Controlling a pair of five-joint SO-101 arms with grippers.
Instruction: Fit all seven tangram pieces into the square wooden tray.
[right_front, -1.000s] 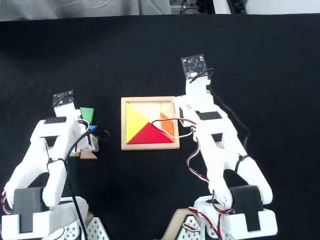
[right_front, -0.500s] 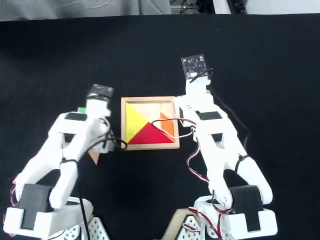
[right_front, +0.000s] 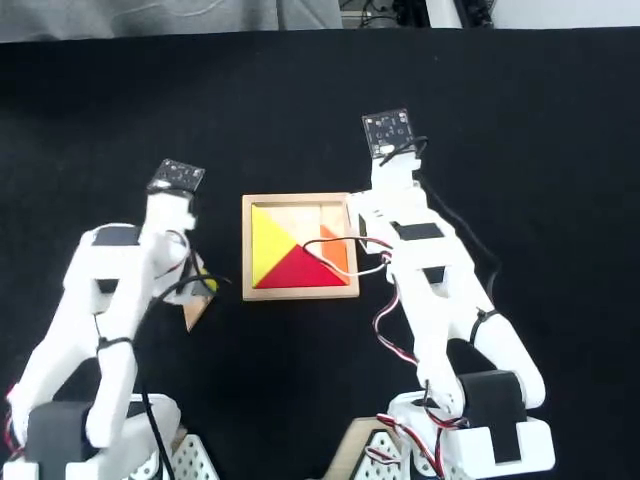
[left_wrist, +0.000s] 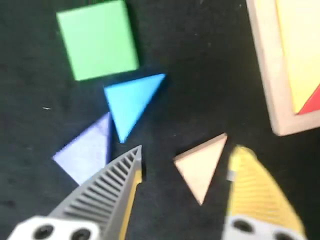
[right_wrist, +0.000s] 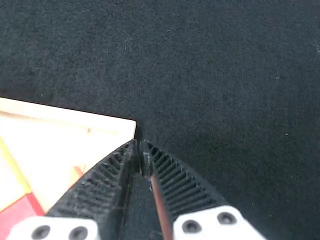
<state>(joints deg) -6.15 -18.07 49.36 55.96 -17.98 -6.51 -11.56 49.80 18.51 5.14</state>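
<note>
Wooden and square, the tray (right_front: 300, 294) is sitting on the black tabletop (right_front: 300, 110) between the two arms. It is already holding a yellow triangle (right_front: 268, 245), a red triangle (right_front: 305, 268) and an orange piece (right_front: 338, 255), and the rest of its floor is showing bare wood. Four pieces are lying loose on the cloth off the tray's left side. A tan triangle (left_wrist: 200, 165) is lying nearest the tray and a blue triangle (left_wrist: 131, 102) just beyond it. A green square (left_wrist: 97, 40) and a lavender triangle (left_wrist: 85, 150) are lying farther out. The left claw (left_wrist: 189, 152) is hovering spread wide, its fingers straddling the tan triangle. The right claw (right_wrist: 139, 147) is sitting pressed together just outside a corner of the tray.
</note>
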